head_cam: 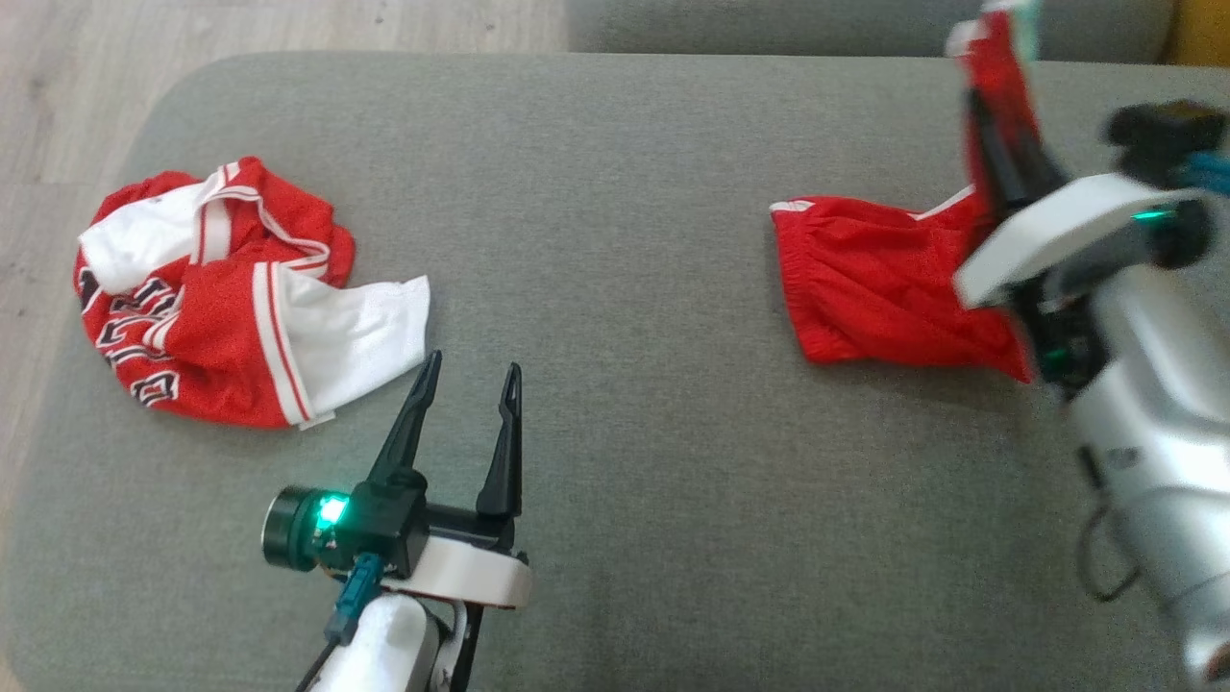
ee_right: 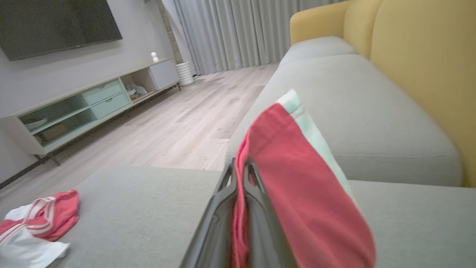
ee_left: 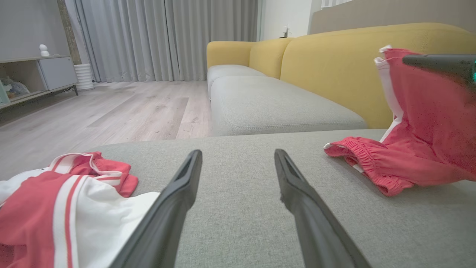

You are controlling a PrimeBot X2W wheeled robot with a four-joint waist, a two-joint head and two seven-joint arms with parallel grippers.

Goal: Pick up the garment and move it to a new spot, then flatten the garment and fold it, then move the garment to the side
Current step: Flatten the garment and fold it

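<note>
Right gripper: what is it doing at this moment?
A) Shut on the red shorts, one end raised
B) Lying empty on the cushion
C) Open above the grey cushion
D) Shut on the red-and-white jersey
A: the right gripper is shut on the red shorts, holding one end up while the rest lies on the grey cushion.

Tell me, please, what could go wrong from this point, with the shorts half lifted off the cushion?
1. The right tool is shut on just one edge of the red shorts, while their waistband end lies on the grey cushion; so thin a pinch may slip once the cloth is pulled.
2. The open left tool hovers beside the white sleeve of the crumpled jersey and could snag it when reaching across.
</note>
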